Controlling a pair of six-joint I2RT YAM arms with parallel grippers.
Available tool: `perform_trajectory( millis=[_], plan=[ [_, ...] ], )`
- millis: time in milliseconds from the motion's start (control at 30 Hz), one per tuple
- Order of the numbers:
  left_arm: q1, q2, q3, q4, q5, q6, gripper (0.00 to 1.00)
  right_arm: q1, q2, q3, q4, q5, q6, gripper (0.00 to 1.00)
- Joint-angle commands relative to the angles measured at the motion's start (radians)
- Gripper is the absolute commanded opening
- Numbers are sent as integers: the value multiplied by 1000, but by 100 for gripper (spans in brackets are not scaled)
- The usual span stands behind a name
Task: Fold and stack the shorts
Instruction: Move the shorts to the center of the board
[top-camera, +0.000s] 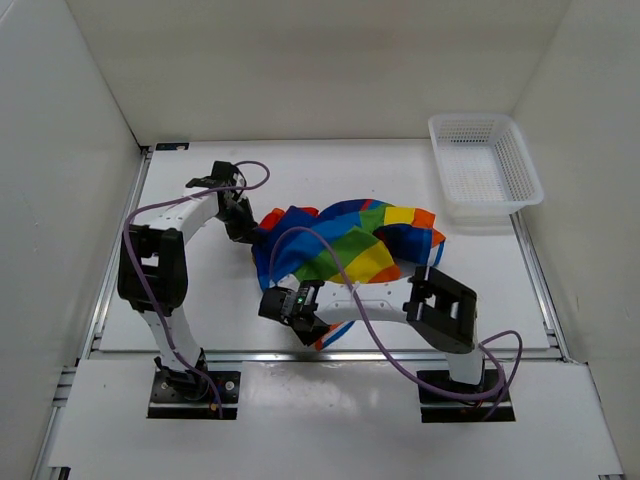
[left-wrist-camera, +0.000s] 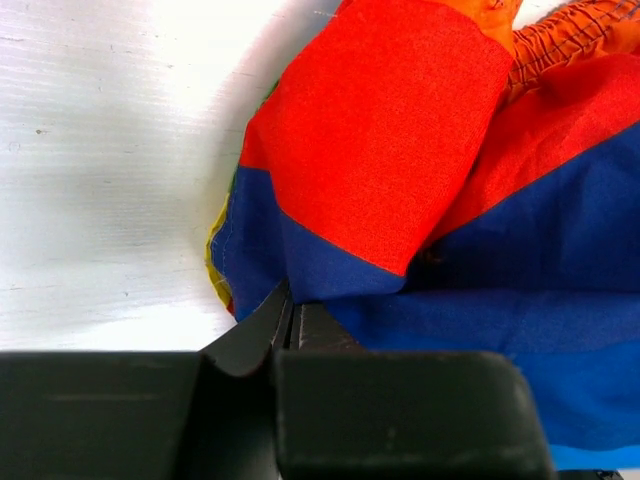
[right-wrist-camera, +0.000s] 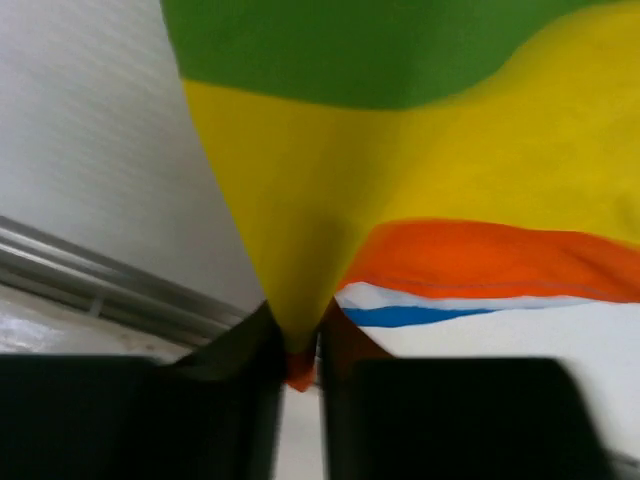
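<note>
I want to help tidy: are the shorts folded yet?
Not yet. The shorts lie bunched, not flat; the left gripper and right gripper each pinch an edge.

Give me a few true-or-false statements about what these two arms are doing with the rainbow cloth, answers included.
1. The shorts lie neatly folded. False: they are bunched up on the table.
2. The left gripper is shut on a blue edge of the shorts. True.
3. The right gripper is open and holds nothing. False: it pinches yellow fabric of the shorts.
4. The white mesh basket holds no shorts. True.
</note>
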Motion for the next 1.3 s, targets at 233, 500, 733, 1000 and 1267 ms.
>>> perform_trajectory(
  millis=[233,500,733,1000,1267],
  plan=[
    [21,-46,240,-72,-26,23,10,-284,-213,-31,-27,221,-94,0],
    [77,-8,796,-269,-21,12,10,-633,-339,600,-105,242,-490,0],
    [48,-310,573,-266,8,3,10,-572,-621,319,-30,395,-446,0],
    [46,-610,-98,-186,18,3,100,-544,-876,-255,-83,494,-133,94],
    [92,-545,-60,-252,-75,35,10,-668,-790,-215,-142,135,-88,67]
  ],
)
